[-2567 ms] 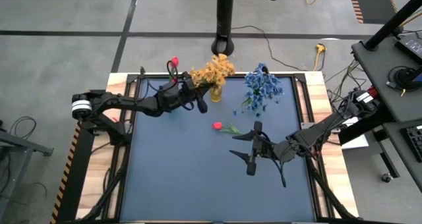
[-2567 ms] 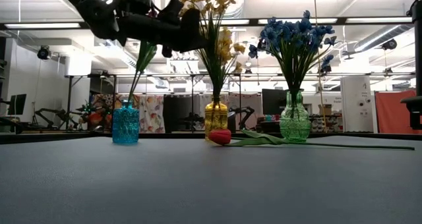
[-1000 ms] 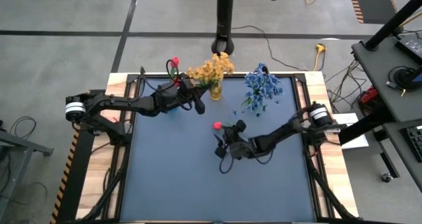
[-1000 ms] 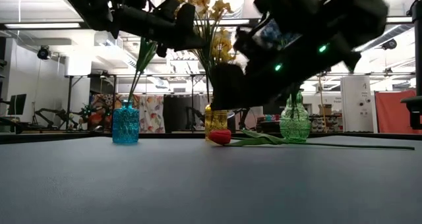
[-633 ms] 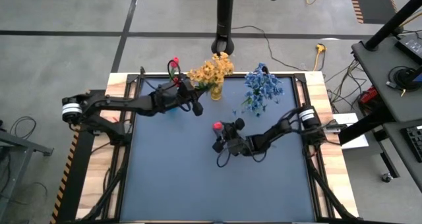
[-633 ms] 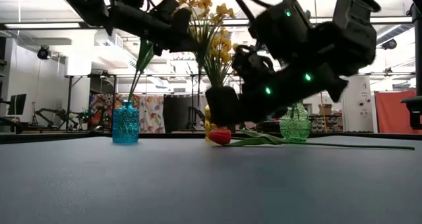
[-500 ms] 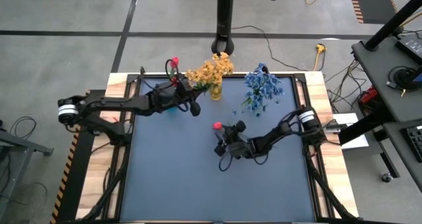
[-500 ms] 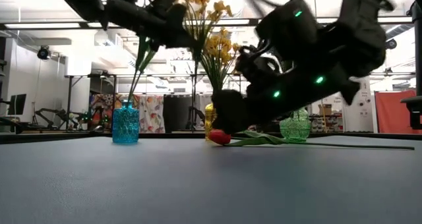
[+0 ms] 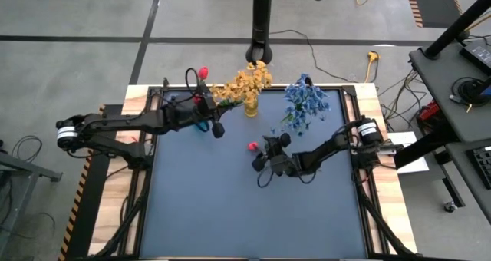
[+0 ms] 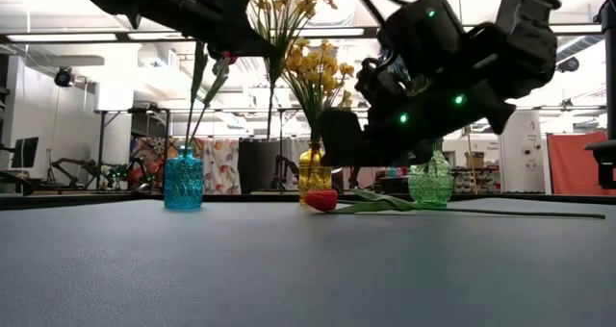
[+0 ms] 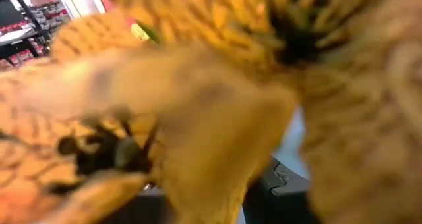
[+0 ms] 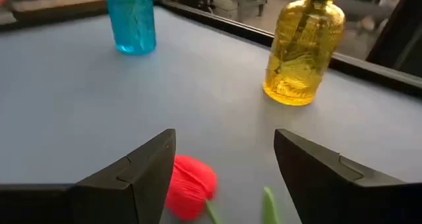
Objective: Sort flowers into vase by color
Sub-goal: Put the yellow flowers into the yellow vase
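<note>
Red tulip (image 12: 191, 194) flat on table, right gripper (image 12: 224, 168) spread above it; left gripper (image 9: 218, 128) clenched

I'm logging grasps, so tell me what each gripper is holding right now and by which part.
Right gripper: open, holding nothing, straddling the red tulip on the table. Left gripper: shut, its hold cannot be told.

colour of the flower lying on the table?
Red bud on a green stem; right wrist view shows it best.

Red tulip (image 12: 190, 186) — yellow vase (image 12: 303, 49) (blue vase (image 12: 134, 23)) — grey table (image 12: 217, 99)
</note>
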`<state>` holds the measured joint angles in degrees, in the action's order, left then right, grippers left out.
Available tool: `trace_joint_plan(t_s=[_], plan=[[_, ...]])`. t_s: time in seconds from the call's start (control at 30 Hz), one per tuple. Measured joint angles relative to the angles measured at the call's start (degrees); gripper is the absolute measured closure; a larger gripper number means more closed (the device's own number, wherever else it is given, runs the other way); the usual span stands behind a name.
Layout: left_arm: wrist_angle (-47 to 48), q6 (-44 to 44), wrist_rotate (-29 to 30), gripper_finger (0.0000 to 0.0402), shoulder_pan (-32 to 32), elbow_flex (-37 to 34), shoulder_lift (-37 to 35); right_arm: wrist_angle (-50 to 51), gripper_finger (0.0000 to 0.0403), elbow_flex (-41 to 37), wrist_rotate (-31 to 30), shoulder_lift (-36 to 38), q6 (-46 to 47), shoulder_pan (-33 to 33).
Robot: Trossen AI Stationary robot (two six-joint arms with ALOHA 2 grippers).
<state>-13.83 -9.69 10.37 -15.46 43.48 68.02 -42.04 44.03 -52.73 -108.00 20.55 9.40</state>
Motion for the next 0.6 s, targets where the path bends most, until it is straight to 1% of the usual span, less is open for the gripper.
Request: trace_joint_plan(t_s=[0.1,0.23,0.3,0.37,0.5,0.6], plan=[[2.4,-0.2,0.0,0.0400,0.0,0.0,0.1,-0.6,0.0145,0.2,0.4,-0.1,-4.4,0.8],[3.1,-0.6,0.0,0.0400,0.0,0.0,0.8,-1.0,0.0143,0.5,-0.2,-0.6,-4.1,1.2],[3.4,-1.6,0.0,0.0400,0.0,0.0,1.4,-0.2,0.0142,0.4,-1.7,-1.1,-5.1,0.6],[3.4,-2.0,0.0,0.0400,0.0,0.0,2.0,-0.1,0.0142,0.4,-1.4,-1.1,-6.7,0.5],[4.6,-3.7,0.0,0.0400,0.0,0.0,2.0,-3.1,0.0145,0.4,-0.7,-1.0,-11.4,1.2],[4.1,-5.6,0.0,0.0400,0.0,0.0,1.9,-6.6,0.0149,0.4,-1.1,-1.0,-13.1,0.7]])
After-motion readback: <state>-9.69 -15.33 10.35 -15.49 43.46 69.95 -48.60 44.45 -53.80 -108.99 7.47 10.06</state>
